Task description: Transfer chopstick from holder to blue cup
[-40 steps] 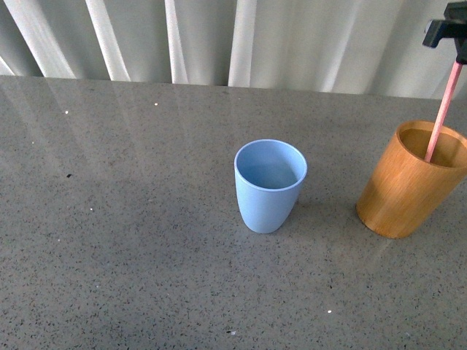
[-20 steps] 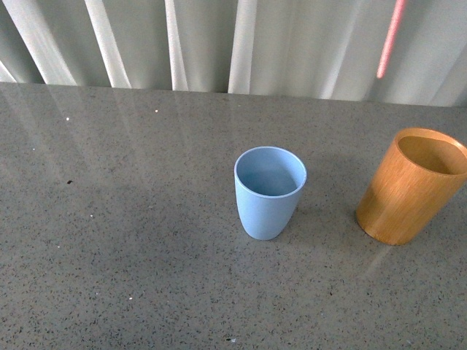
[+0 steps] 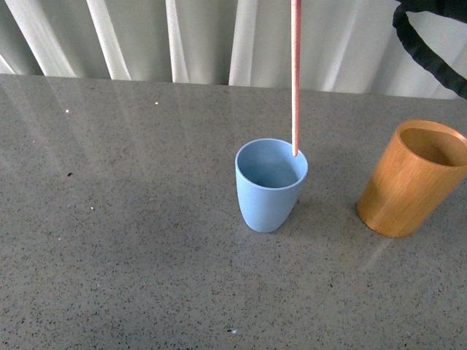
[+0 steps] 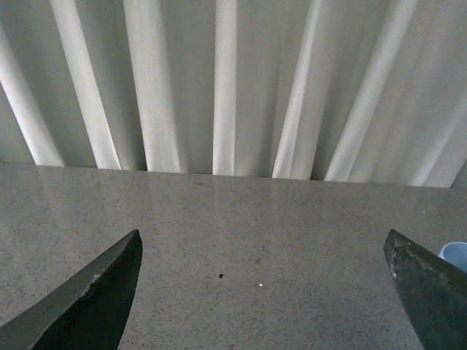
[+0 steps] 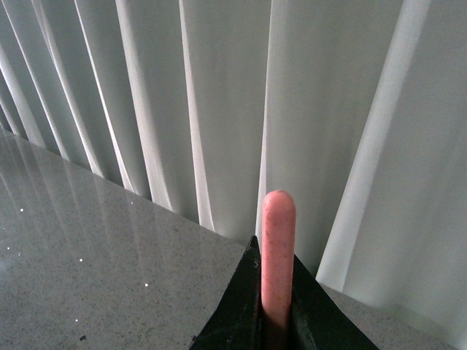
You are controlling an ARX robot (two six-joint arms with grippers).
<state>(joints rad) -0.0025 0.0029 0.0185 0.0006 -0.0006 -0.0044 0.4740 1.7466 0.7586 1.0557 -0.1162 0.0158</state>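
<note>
1. We see the right end effector [image 5: 278, 315] clamped on the chopstick [image 3: 295, 73], one dark finger on each side.
2. The chopstick hangs upright, its lower tip at the far rim of the blue cup [image 3: 270, 191].
3. The holder [image 3: 408, 186] stands on the worktop [image 3: 131, 240], apart from the blue cup on its right.
4. The left end effector [image 4: 259, 292] is spread wide, holding nothing.

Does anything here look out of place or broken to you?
Nothing looks spilled or damaged. The one odd sight is the pink chopstick hanging straight up in mid-air, its lower tip at the blue cup's far rim. The right gripper is pinching its top end. The wooden holder looks empty.
</note>
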